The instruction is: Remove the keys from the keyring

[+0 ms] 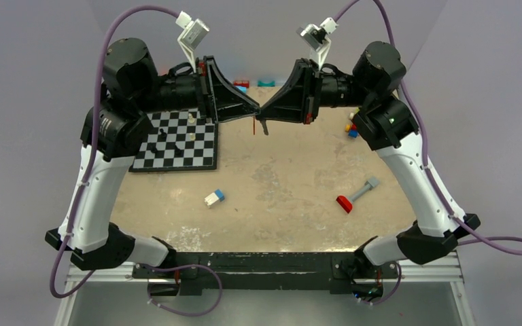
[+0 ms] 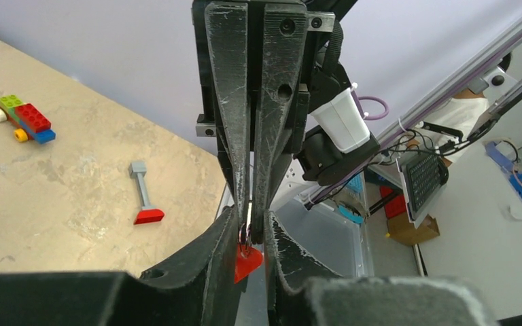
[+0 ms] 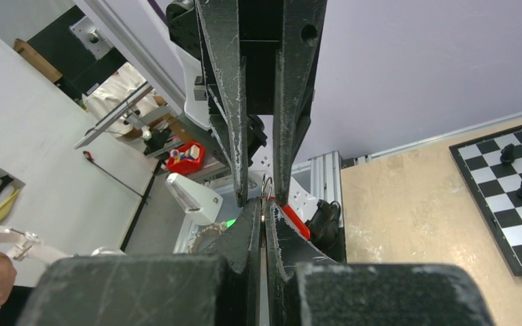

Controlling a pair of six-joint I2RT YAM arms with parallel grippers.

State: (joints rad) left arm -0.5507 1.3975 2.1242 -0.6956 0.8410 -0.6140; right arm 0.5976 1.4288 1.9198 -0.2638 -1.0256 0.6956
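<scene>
Top external: both arms are raised. The left gripper and right gripper meet tip to tip in the air above the surface, toward its back middle.

Right wrist view: right gripper fingers are pressed together, clamped on the keyring, which sticks up from the tips. Left gripper fingers stand apart on either side of the ring; can't tell if they touch it.

Left wrist view: a red tag hangs under the ring, btwn the left fingers.

On the surface: chessboard w/ pieces at left, blue-white brick and red-ended stick nearer the arm bases, well apart.
</scene>
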